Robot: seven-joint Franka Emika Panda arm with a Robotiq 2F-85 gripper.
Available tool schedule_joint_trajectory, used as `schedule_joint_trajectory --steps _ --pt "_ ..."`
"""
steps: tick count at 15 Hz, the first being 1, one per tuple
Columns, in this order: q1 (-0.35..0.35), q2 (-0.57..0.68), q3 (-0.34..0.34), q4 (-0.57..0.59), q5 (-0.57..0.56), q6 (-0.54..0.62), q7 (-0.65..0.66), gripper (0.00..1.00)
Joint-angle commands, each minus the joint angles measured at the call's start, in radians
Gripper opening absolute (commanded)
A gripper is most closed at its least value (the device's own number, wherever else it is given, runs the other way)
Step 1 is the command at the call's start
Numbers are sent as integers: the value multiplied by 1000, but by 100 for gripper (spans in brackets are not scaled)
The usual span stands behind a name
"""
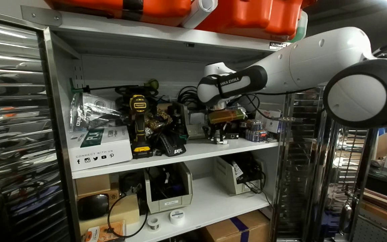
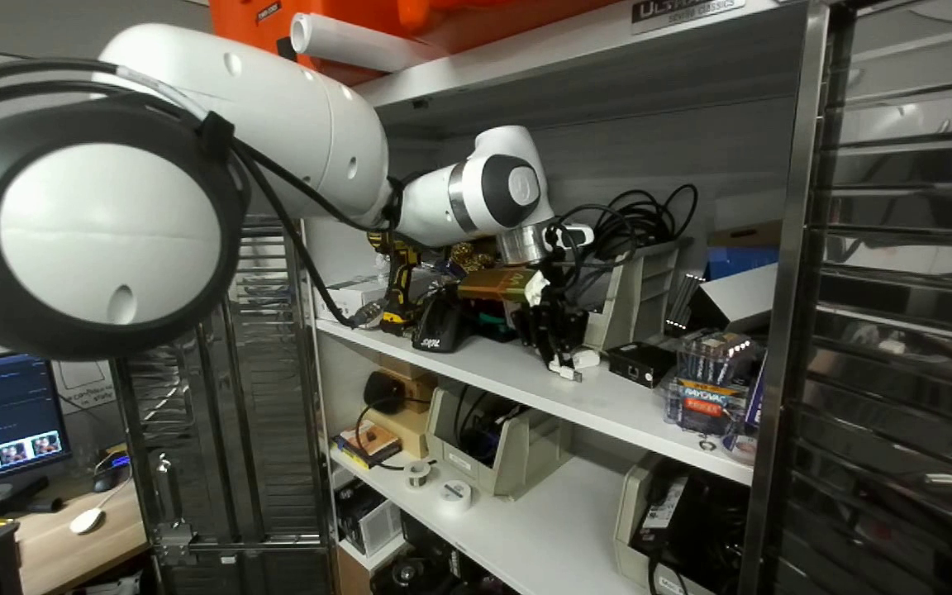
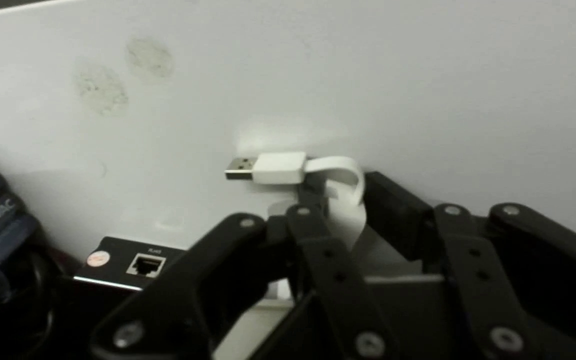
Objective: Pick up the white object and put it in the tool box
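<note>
A short white USB cable [image 3: 279,168] shows in the wrist view, its plug pointing left and its flat lead curling back between my fingertips. The plug also shows at the fingertips in both exterior views [image 1: 223,142] [image 2: 565,373]. My gripper [image 3: 345,200] points down just over the middle shelf [image 2: 492,364]; its fingertips are close together, with the white lead filling the narrow gap. It also shows in both exterior views [image 1: 216,137] [image 2: 549,351]. The far end of the cable is partly hidden by a finger. A grey bin [image 2: 645,285] stands behind the gripper; I cannot tell which container is the tool box.
A small black box with a network port [image 3: 118,257] and a battery pack [image 2: 703,401] stand beside the gripper. A black SKIL tool [image 1: 173,148], yellow-black drill [image 1: 139,117] and white box [image 1: 101,153] share the shelf. Another shelf [image 1: 146,35] with orange cases [image 1: 240,15] hangs above.
</note>
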Motion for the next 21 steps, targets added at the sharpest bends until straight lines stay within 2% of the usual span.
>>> schedule_joint_trajectory --steps 1,2,11,14,21 --pt "7 24 4 51 6 -26 11 6" --pt "9 15 5 42 4 -27 9 11" --pt "-8 -199 81 -189 92 -108 -104 11" --pt "10 -244 53 -275 50 -26 -42 11" --pt "43 -320 67 -486 -19 38 -92 11"
